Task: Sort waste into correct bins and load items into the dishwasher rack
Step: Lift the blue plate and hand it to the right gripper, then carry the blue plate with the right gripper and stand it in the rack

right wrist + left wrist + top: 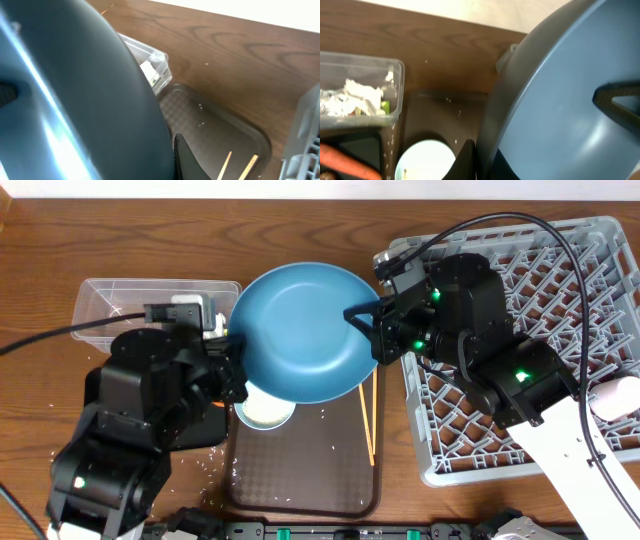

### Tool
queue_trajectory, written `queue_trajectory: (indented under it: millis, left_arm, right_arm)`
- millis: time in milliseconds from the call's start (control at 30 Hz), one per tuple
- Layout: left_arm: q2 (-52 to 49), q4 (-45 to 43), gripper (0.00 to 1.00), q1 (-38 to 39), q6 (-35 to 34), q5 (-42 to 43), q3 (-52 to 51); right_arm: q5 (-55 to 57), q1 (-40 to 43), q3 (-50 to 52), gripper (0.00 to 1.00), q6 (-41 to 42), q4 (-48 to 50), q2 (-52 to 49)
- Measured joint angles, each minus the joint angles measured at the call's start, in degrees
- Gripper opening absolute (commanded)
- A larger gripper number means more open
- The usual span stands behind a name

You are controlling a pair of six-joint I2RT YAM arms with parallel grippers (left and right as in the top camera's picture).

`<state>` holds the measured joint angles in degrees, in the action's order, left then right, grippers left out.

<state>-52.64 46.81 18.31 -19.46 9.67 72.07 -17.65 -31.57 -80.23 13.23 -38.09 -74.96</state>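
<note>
Handover looks to be the step in hand: the large round blue bowl hangs tilted in the middle of the overhead frame, raised off the table. The left gripper is pinched on its left rim and the right gripper on its right rim. Each wrist view shows one dark finger outside the rim and the other arm's finger lying on the bowl's inner face. Directly beneath, on the brown rectangular serving tray, sits the smaller white bowl, half hidden under the blue one. The two thin wooden chopsticks lie side by side near the tray's right edge. White rice grains speckle the wood just left of that tray. Further left, the shallow black rectangular tray lies mostly under the left arm and holds the orange carrot. Above it, the clear plastic rectangular box holds crumpled white tissue and a scrap of yellow-green printed wrapper. Farthest off, filling the right side, stands the light-grey plastic dishwasher rack. By my reading, the next move calls for the left claw to release so the right arm can swing the bowl over the rack wall and seat it between pegs.
</note>
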Motion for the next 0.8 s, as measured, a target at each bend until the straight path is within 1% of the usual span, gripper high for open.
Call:
queue_trajectory:
  millis: [67, 100, 133, 167, 200, 233, 333, 533, 667, 800]
  left_arm:
    - [-0.9, -1.0, 0.09, 0.8, 0.0, -0.8, 0.0]
    - [-1.3, -1.4, 0.16, 1.2, 0.0, -1.1, 0.0]
    - [-1.7, -1.9, 0.31, 1.5, -0.2, -1.0, 0.0]
    - [-1.9, -2.3, 0.57, 1.7, -0.2, -0.9, 0.0]
    - [-2.1, -2.9, 0.88, 2.1, -0.3, -0.4, 0.0]
    - [-2.1, -3.6, 0.98, 2.4, -0.4, 0.0, 0.0]
    - [-1.9, -3.8, 0.98, 2.8, -0.4, 0.6, 0.0]
    - [-1.8, -4.5, 0.98, 2.8, -0.7, 0.7, 0.0]
    - [-1.4, -5.1, 0.98, 2.8, -0.7, 0.7, 0.0]
    - [-0.5, -5.0, 0.98, 2.8, -0.7, 0.7, 0.0]
  right_arm:
    - [1.7, 0.0, 0.0, 0.01, 0.0, 0.0, 0.2]
    - [2.4, 0.0, 0.0, 0.01, 0.0, -0.2, 0.2]
    - [3.4, 0.0, 0.0, 0.01, 0.0, -0.4, 0.3]
    - [4.2, 0.0, 0.0, 0.01, 0.0, -0.7, 0.4]
    - [5.2, -0.1, 0.0, 0.01, 0.0, -1.2, 0.5]
    - [6.4, -0.1, 0.0, 0.01, -0.1, -1.9, 0.7]
    - [12.0, -0.2, 0.0, 0.01, 0.2, -4.4, 1.2]
    - [29.6, 0.9, 0.0, 0.01, 1.1, -10.4, 5.6]
    - [46.0, 5.4, 0.0, 0.01, 1.3, -14.1, 8.3]
    - [63.3, 11.4, 0.0, 0.01, -0.1, -13.9, 8.1]
